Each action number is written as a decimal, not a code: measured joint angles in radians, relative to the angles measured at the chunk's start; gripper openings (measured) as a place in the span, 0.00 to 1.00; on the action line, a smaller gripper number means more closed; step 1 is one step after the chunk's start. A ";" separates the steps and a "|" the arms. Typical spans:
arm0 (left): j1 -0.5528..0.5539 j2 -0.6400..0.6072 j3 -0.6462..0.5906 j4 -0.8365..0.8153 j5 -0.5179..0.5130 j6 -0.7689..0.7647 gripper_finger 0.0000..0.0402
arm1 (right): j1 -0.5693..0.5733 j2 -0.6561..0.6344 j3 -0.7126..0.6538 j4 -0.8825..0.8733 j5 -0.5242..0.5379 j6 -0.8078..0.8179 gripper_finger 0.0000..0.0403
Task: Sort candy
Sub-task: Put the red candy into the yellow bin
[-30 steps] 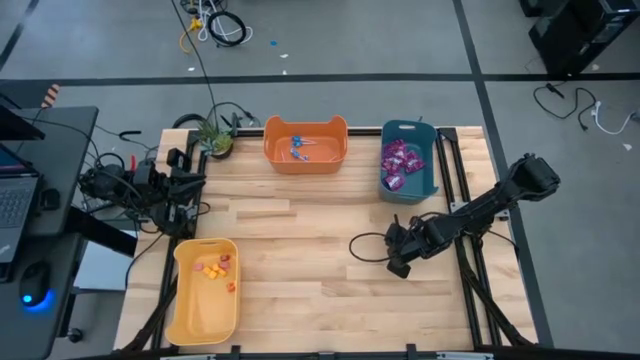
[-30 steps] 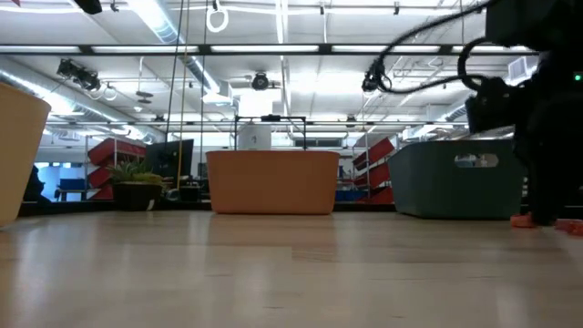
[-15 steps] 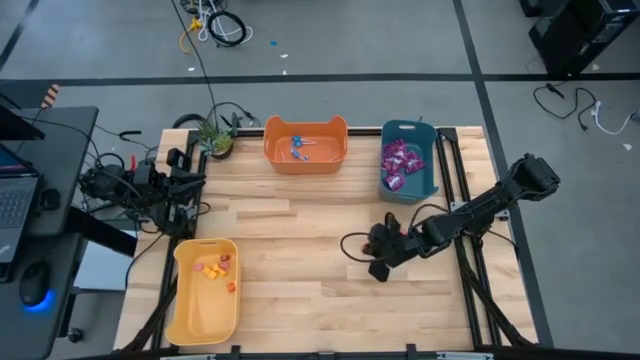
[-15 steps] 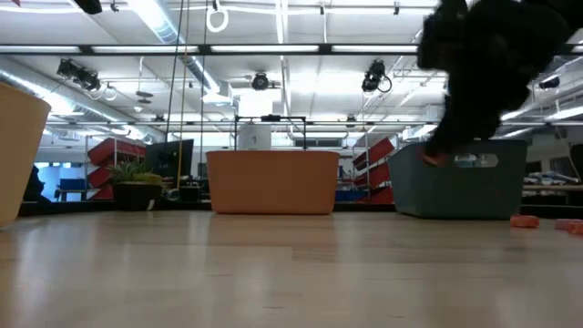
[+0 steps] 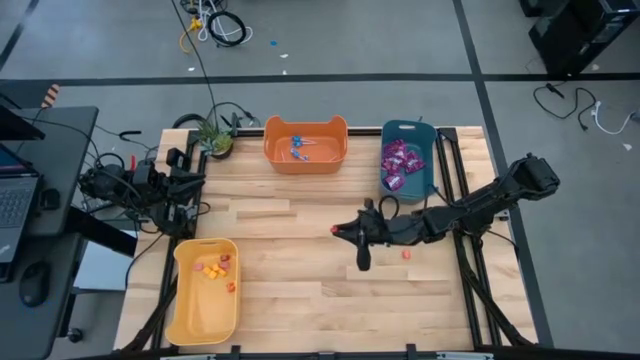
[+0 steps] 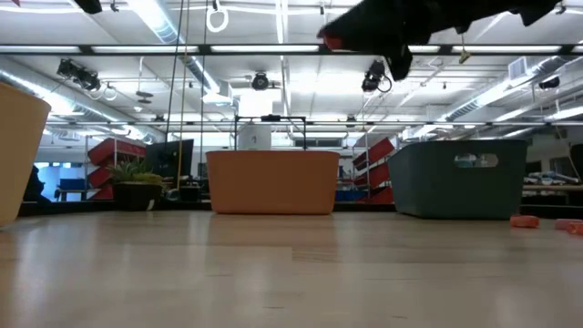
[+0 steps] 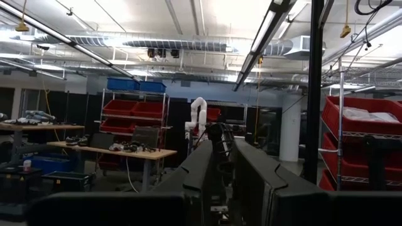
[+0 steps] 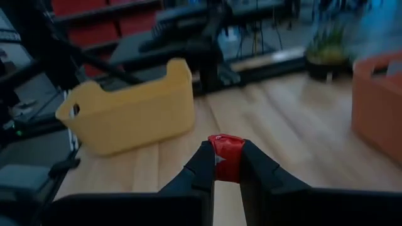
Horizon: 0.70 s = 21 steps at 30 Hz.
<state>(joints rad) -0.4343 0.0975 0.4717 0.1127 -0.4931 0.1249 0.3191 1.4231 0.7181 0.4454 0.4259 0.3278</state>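
While the right pincer (image 5: 336, 231) hangs above the middle of the surface (image 5: 300, 300), its fingers (image 8: 202, 164) are closed on a small red candy (image 8: 227, 158); only the right wrist view shows that grip plainly, with the yellow bin (image 8: 129, 114) lying beyond it. From overhead the held piece is just a red speck at the pincer's tip. At least two more red pieces lie on the wood to the right of the pincer. Overhead, the yellow bin at near left holds orange and red pieces (image 5: 213, 269), the orange bin (image 5: 305, 143) at the far edge holds blue-wrapped lollipops (image 5: 298, 146), and the teal bin (image 5: 409, 160) to its right holds purple packets (image 5: 398, 163). At table height the bins' contents are hidden behind their walls. The left pincer (image 5: 190, 205) waits at the left edge; its fingers are slightly parted.
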 joint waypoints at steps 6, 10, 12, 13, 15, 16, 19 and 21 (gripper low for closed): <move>0.000 0.000 0.000 0.001 0.000 0.000 0.17 | -0.015 0.025 0.001 0.127 -0.005 -0.091 0.10; 0.000 0.000 0.000 0.004 0.000 0.000 0.17 | -0.023 0.114 0.055 0.148 -0.029 -0.128 0.10; 0.000 0.000 0.000 0.009 0.000 0.000 0.17 | -0.029 0.165 0.111 0.148 -0.049 -0.152 0.10; 0.000 0.000 0.000 0.009 0.000 0.000 0.17 | -0.033 0.188 0.141 0.152 -0.062 -0.164 0.10; 0.000 0.000 0.000 0.009 0.000 0.000 0.17 | -0.042 0.228 0.201 0.150 -0.087 -0.187 0.10; 0.000 0.000 0.000 0.009 0.000 0.000 0.17 | -0.046 0.248 0.233 0.150 -0.102 -0.197 0.10; 0.000 0.000 0.000 0.008 0.000 0.000 0.17 | -0.059 0.293 0.321 0.122 -0.129 -0.221 0.10; 0.000 0.000 0.000 0.009 0.000 0.000 0.17 | -0.067 0.322 0.370 0.117 -0.146 -0.239 0.10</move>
<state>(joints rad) -0.4339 0.0975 0.4717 0.1214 -0.4931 0.1252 0.2516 1.7452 1.0881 0.5627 0.2796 0.0886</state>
